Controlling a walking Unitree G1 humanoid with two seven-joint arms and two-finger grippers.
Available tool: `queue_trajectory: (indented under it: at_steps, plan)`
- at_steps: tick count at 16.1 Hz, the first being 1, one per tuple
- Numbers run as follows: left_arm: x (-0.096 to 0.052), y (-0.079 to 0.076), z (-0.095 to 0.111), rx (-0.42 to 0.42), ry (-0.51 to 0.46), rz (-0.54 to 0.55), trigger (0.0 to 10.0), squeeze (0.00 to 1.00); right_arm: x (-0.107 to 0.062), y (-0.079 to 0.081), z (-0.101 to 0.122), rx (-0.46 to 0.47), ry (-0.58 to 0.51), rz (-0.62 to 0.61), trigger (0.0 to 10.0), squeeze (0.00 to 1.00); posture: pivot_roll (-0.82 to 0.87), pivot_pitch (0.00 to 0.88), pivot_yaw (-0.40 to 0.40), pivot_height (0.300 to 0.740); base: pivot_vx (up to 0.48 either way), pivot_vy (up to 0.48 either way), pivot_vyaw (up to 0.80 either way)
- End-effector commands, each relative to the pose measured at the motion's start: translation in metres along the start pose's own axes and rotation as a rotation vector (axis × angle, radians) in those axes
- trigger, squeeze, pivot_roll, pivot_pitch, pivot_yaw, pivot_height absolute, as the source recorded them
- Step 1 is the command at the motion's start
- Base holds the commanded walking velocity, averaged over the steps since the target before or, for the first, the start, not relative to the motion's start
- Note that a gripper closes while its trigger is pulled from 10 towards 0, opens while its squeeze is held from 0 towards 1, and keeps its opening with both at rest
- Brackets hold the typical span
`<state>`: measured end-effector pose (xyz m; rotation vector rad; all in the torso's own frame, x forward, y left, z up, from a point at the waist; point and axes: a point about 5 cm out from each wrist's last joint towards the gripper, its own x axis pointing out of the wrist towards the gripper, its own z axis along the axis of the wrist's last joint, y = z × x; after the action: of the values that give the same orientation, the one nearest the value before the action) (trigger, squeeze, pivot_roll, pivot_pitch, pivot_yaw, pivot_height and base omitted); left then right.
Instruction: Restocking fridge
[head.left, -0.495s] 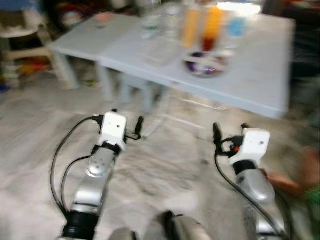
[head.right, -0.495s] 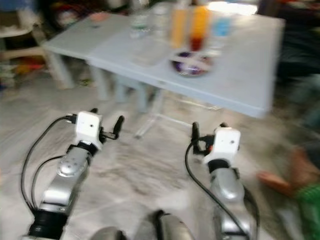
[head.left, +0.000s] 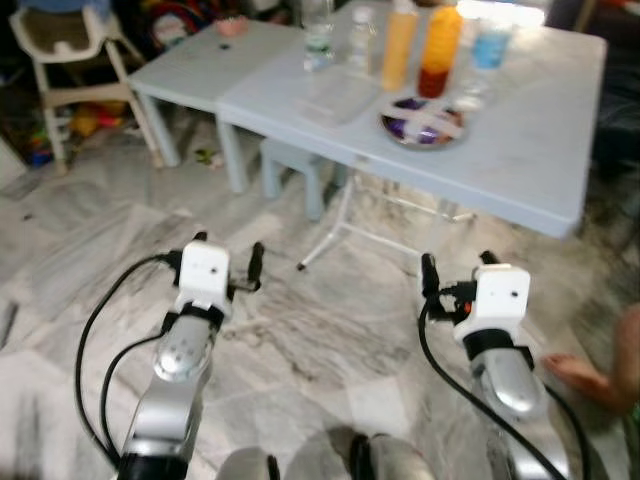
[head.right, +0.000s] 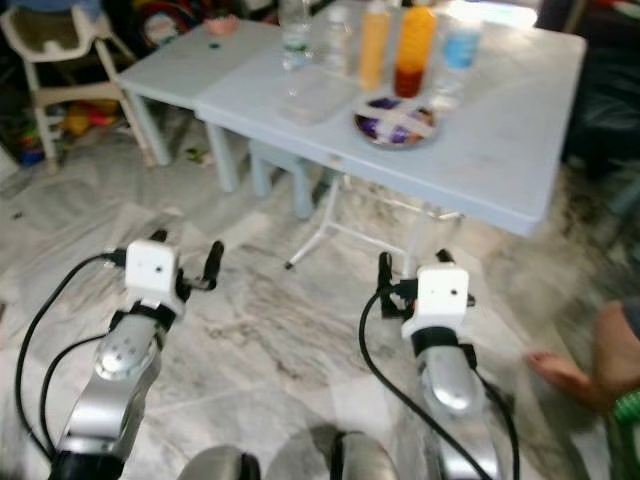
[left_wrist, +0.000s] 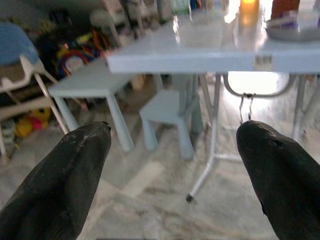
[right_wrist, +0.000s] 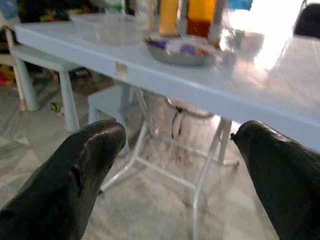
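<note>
Standing on table (head.left: 520, 160): 2 orange bottles (head.left: 440, 45), 1 plate (head.left: 422, 124), left gripper (head.left: 228, 262) and right gripper (head.left: 455, 272) fingers apart.

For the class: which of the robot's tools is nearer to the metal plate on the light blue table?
Right. The right tool sits almost directly below the plate, short of the table edge; the left tool is farther off to the robot's left.

Open marble floor (head.left: 330, 330) ahead, table (head.left: 520, 150) edge beyond, stool (head.left: 295, 165) beneath
</note>
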<state>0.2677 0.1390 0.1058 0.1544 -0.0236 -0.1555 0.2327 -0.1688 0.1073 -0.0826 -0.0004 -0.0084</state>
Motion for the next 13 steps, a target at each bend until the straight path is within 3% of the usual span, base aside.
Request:
queue_trajectory:
  at_steps: [1,4,7,13]
  plan:
    - [0.002,0.004,0.003,0.014,-0.005,-0.003,10.0,0.00,0.004,0.005,0.009,0.058,-0.041,0.033,10.0,0.00,-0.05,0.090,0.053,0.740,0.000,0.450,0.00]
    - [0.002,-0.002,0.007,0.019,-0.028,-0.047,10.0,0.00,0.006,0.009,0.009,0.018,-0.034,0.049,10.0,0.00,-0.05,0.093,0.050,0.740,0.351,0.245,0.00]
    - [0.000,-0.011,0.006,0.006,-0.023,-0.085,10.0,0.00,0.004,0.009,0.011,0.115,-0.049,0.065,10.0,0.00,-0.05,0.097,0.046,0.740,0.462,0.000,0.00]
    - [-0.001,-0.017,0.007,-0.015,-0.026,-0.123,10.0,0.00,0.005,0.004,0.010,0.129,-0.041,0.049,10.0,0.00,-0.06,0.100,0.041,0.740,0.473,0.000,-0.77]
